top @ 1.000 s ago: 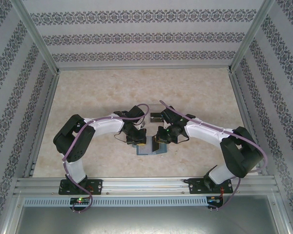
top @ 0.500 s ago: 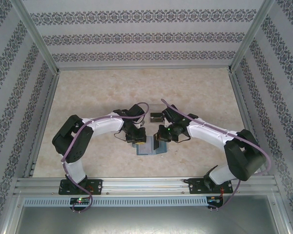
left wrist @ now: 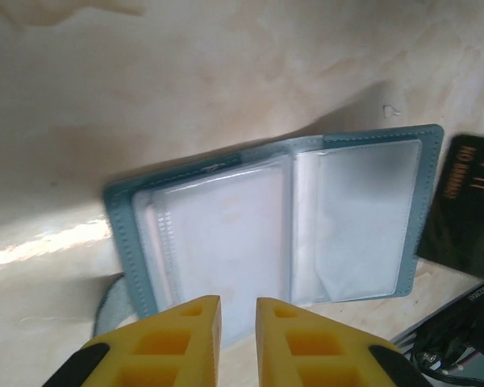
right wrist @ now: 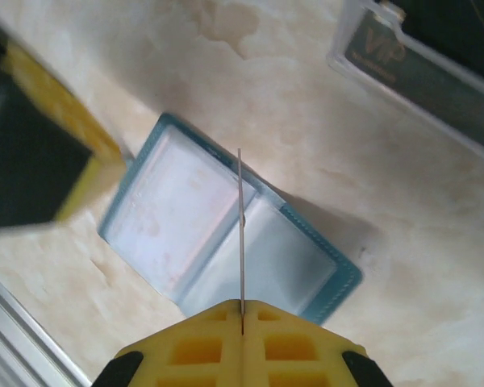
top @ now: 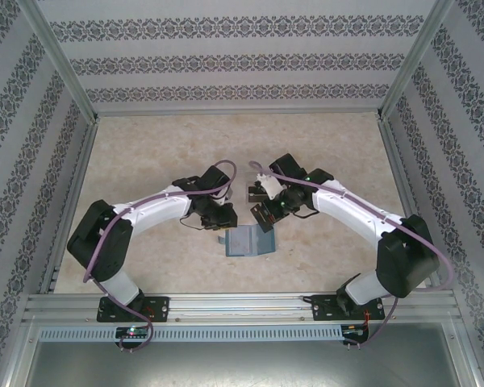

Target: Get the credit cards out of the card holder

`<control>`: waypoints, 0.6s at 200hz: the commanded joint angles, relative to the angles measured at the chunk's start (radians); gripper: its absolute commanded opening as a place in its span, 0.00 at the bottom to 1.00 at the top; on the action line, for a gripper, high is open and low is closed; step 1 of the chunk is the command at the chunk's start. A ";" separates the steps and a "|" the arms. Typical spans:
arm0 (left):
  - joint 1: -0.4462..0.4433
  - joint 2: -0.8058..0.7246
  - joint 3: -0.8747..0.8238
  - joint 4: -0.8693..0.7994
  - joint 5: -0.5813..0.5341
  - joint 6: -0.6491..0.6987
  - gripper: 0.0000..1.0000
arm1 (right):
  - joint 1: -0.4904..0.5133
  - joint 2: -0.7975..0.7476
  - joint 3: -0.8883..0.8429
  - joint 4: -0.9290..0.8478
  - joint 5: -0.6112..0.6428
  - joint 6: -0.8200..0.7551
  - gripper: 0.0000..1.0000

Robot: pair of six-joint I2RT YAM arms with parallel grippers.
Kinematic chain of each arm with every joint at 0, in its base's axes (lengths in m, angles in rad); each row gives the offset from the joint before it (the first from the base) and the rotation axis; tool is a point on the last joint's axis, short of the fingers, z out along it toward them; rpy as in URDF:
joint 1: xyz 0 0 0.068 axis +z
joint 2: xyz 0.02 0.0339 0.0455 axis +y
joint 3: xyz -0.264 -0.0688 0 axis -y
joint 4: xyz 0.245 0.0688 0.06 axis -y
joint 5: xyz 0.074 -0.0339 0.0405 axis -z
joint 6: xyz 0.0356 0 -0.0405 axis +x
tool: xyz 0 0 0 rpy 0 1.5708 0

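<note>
On the surface (top: 145, 177), between the arms, the holder (top: 244, 241) lies open and flat. Your right fingers (right wrist: 189, 351) are pinched on a card (right wrist: 240, 234), held clear above it. Left fingers (left wrist: 177, 343) are open just a crack, w/ nothing in them. A 2nd card (right wrist: 387, 60) sits in the tray (right wrist: 363, 76). Sleeves look empty imo, can't tell for sure, so prob just this drop-off left.

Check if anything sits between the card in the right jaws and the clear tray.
Nothing visible does. The right gripper holds the credit card edge-on above the open card holder, and only bare table lies between it and the clear tray, which already holds a dark card.
</note>
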 commanded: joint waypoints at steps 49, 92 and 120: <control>0.063 -0.090 -0.123 0.038 -0.012 0.008 0.17 | -0.013 0.083 0.186 -0.224 0.109 -0.747 0.00; 0.090 -0.126 -0.149 0.028 -0.028 0.009 0.18 | -0.030 0.194 0.334 -0.314 0.167 -0.903 0.00; 0.100 -0.149 -0.170 0.038 -0.035 -0.004 0.19 | -0.045 0.257 0.427 -0.357 0.175 -0.973 0.00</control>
